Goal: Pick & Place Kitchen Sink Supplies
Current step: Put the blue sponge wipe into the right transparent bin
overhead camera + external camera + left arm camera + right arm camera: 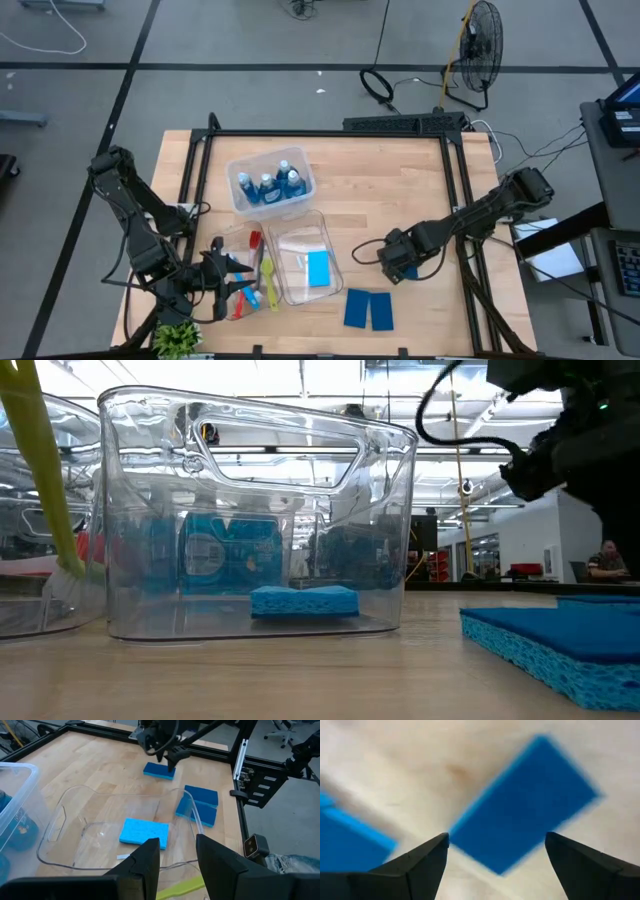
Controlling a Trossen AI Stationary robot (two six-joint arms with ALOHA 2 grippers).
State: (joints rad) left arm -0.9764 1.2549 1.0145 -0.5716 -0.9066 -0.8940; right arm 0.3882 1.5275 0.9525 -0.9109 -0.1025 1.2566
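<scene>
Right wrist view — right tool [495,852] spread above sponge [525,802] — bare wood around.

No legible text, brand, number or sign found in any view. The bottles [268,186] in the rear clear bin [240,200] carry pale round labels, seen through the bin walls in the low view [205,555], but the print on them cannot be made out. A small pale tag [123,856] lies on the floor of the front clear bin [65,810]; nothing on it can be read. The sponges [368,309] on the table [380,190] bear no markings. Lit panels in the room behind the table show no readable wording.
</scene>
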